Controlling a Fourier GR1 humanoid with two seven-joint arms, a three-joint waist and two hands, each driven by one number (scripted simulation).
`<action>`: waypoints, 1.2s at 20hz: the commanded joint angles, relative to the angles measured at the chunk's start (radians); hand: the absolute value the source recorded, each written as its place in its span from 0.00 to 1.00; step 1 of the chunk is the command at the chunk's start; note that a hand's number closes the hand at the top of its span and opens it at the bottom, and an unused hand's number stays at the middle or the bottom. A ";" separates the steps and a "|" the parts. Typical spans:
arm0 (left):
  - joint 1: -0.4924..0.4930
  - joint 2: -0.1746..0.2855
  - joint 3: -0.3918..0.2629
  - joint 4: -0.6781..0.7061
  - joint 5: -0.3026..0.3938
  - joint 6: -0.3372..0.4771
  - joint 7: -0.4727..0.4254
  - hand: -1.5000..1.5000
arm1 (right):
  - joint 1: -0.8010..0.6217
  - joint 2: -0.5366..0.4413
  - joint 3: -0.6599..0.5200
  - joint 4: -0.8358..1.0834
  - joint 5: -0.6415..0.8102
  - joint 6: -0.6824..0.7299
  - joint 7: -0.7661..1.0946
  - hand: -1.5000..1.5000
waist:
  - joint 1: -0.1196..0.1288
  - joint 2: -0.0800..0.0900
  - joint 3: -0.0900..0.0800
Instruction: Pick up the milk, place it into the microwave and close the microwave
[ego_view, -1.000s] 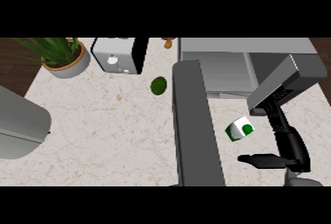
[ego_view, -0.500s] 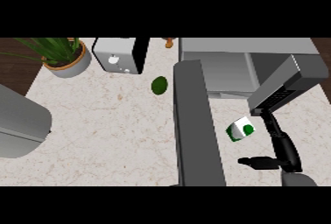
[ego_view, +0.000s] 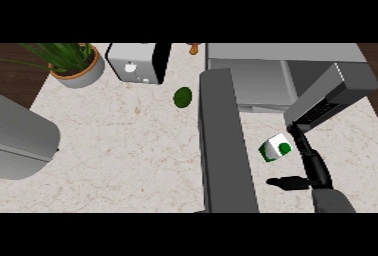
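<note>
Toward the lower right of the frame, my right hand (ego_view: 316, 170) reaches up from the bottom edge. Its fingers (ego_view: 303, 142) lie straight and together, and its thumb (ego_view: 286, 183) sticks out to the left. The hand is spread, not curled round anything. The milk carton (ego_view: 277, 149), white with a green patch, sits tilted just left of those fingers and looks to touch them. The thumb is well below it, so I judge it is not gripped.

The carton lies between the hand and the microwave door (ego_view: 225, 145), which stands swung open as a long dark slab down the middle of the frame. The microwave (ego_view: 280, 52) itself is in the upper right, and the carton is in front of its mouth, not inside.

By my reckoning nothing is finished yet. The milk has to be grasped, carried up into the cavity and let go, and then the door swung shut. My left hand shows nowhere.

Across the marble counter (ego_view: 133, 150), well apart from all this, stand a toaster (ego_view: 136, 62), a potted plant (ego_view: 74, 65) and a dark green oval (ego_view: 182, 97).
</note>
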 joint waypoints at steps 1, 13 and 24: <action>0.035 0.013 0.022 -0.106 0.143 -0.005 0.028 0.00 | -0.062 -0.015 -0.037 0.150 -0.012 0.021 -0.093 0.00 | 0.013 0.004 0.003; 0.026 -0.008 -0.005 -0.054 0.096 -0.042 -0.002 0.00 | -0.171 -0.011 -0.025 0.285 0.006 0.126 -0.162 1.00 | 0.013 0.008 0.003; 0.042 0.017 0.036 -0.004 0.128 -0.091 -0.030 0.00 | -0.146 0.050 -0.099 0.304 -0.051 0.019 -0.229 1.00 | 0.010 0.006 0.002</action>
